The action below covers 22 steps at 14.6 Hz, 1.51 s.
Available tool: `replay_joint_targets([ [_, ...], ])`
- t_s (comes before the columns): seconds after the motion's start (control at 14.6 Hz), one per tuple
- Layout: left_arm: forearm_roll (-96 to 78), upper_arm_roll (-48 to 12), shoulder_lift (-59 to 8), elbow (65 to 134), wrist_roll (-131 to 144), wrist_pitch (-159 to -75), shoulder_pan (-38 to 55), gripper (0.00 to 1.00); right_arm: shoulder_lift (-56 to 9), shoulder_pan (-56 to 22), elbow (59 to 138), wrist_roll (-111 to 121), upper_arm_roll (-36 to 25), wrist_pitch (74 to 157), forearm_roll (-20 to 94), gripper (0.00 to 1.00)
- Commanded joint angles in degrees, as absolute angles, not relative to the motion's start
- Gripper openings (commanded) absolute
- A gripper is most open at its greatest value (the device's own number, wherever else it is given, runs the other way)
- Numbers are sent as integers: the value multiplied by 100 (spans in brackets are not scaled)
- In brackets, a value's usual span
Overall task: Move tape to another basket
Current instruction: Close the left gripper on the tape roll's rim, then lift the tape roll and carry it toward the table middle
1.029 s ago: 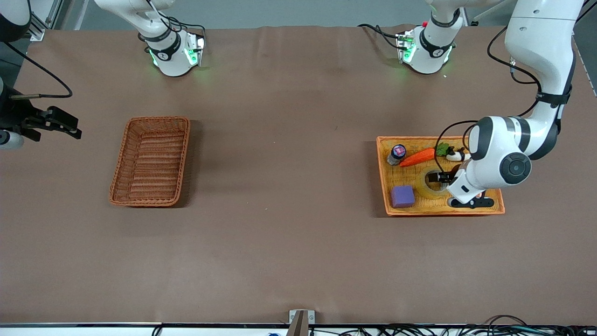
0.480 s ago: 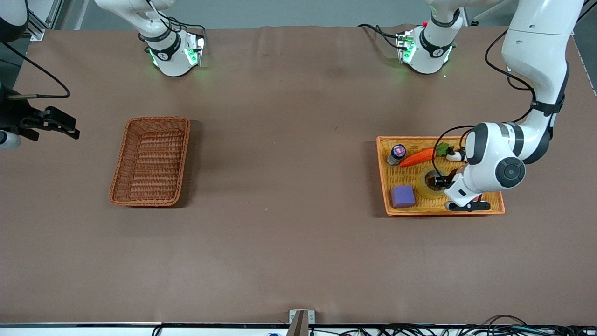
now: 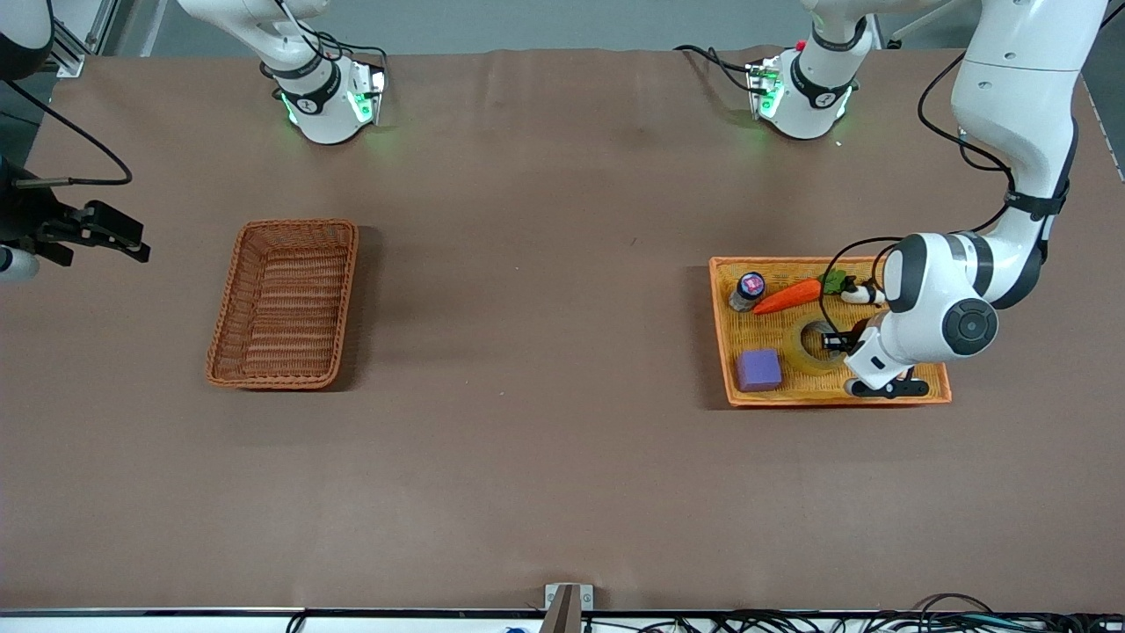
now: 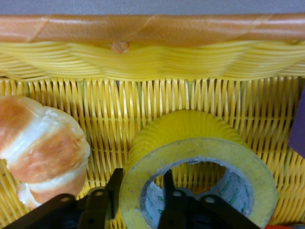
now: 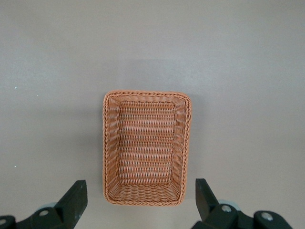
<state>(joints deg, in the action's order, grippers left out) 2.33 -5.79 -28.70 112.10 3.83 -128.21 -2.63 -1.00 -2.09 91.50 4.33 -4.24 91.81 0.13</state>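
we're down in the yellow tray at the right of the front view, where the left gripper sits low on the tape. in the left wrist view we see it plainly: one finger outside the roll, the other inside the hole, the jaws still closing on the wall of the tape between them, so we call that not yet a pinch on the ring. the roll lies flat on the weave with no gap showing under it, so we judge the lift is not yet made. around it in the tray we have a croissant just beside the roll, a purple block lower in the frame, and a carrot and a small bottle toward the tray's upper edge. over at the left of the front view the brown basket lies with nothing in it, well apart from the tray. the right gripper hangs over the table just off the basket's end, fingers spread wide with nothing between them, and that arm waits. so where do we stand? early on, we'd say: the grasp is still being made, and the lift clear of the tray wall, the carry across the table and the drop into the brown basket are all still to do.
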Motion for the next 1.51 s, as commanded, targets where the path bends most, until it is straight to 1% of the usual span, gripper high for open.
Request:
replay_joint_targets([
  [0.0,316,-606,-2532,11285,360,-12597,-272,19,-35,-79,9246,475,-334,9229,26,100],
  [0.21,325,-615,-2111,11268,369,-12218,-272,10,-35,-79,9246,475,-334,9211,26,100],
  [0.41,282,-659,-1715,11136,501,-11858,-229,8,-35,-70,9246,475,-334,9220,26,100],
  [0.55,246,-904,-1626,10804,832,-11498,-202,4,-35,-70,9246,475,-334,9229,26,100],
  [0.69,246,-1386,-1713,10487,1404,-11417,-159,4,-35,-70,9237,475,-334,9228,26,100],
  [0.82,281,-1852,-1950,10223,2228,-11434,25,4,-35,-79,9237,501,-334,9211,18,100],
  [0.89,325,-1915,-2116,10056,2676,-11469,261,4,-35,-79,9246,492,-334,9211,18,100],
  [1.17,439,-1872,-3468,8766,4618,-11487,1658,4,-44,-79,9272,466,-334,9237,18,100],
  [1.3,623,-1872,-4066,8063,5323,-11487,2055,4,-44,-79,9272,475,-334,9237,26,100],
  [1.44,615,-1872,-4393,7779,5650,-11574,2450,4,-53,-79,9272,483,-334,9229,18,100],
])
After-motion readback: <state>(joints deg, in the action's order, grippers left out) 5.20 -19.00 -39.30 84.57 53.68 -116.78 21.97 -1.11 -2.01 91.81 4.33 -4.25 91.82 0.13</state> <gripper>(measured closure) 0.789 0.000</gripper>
